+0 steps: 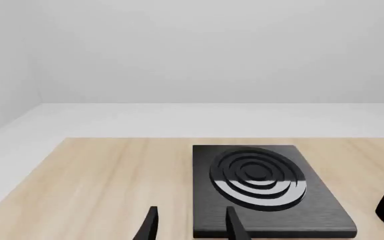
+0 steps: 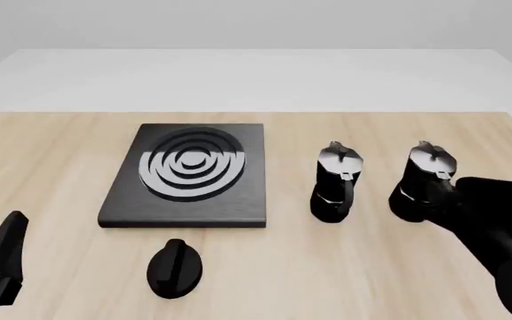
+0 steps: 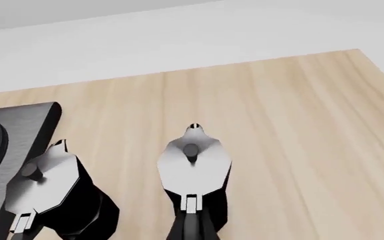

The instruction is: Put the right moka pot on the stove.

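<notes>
On table, right moka pot (image 2: 427,179) against right claw (image 2: 456,200).

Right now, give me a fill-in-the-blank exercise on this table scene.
1. The number of moka pots on the table is ____.
2. The stove lies to the ____ of both pots in the front view.
3. The arm nearest the right moka pot is the ____ one.
4. The round knob sits on the ____, apart from the stove.

Missing: two; left; right; table

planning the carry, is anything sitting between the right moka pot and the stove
Yes: the second moka pot stands on the table directly between the right moka pot and the stove, so a straight slide would hit it. Lifting over it looks safer.
</notes>
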You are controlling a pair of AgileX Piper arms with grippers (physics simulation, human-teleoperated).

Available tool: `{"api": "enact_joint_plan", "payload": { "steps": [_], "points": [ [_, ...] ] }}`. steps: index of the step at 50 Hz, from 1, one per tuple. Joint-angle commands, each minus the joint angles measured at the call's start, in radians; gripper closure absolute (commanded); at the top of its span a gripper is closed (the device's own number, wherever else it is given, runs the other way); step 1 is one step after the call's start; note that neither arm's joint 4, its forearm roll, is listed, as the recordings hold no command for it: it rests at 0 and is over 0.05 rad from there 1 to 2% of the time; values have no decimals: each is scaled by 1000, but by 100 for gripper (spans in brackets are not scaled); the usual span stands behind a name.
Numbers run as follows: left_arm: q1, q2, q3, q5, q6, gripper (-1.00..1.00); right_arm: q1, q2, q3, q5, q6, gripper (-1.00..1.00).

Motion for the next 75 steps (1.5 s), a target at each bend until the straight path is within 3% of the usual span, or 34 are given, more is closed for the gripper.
{"api": "enact_joint_plan", "payload": {
  "steps": [1,3,4,5,19,32,52,75],
  "points": [
    [0,0,0,0,0,-100,4,22,-6,-1,0,100],
    [0,0,0,0,0,-100,3,4,-3,8,-3,100],
    [0,0,0,0,0,-100,20,-174,-24,154,-96,100],
    [0,0,0,0,0,-100,25,-197,-29,179,-105,100],
    [0,0,0,0,0,-100,45,-388,-98,385,-153,100],
    [0,0,0,0,0,-100,65,-508,-151,513,-187,100],
    [0,0,0,0,0,-100,76,-610,-245,640,-234,100],
    [0,0,0,0,0,-100,169,-549,-448,699,-276,100]
  ]
}}
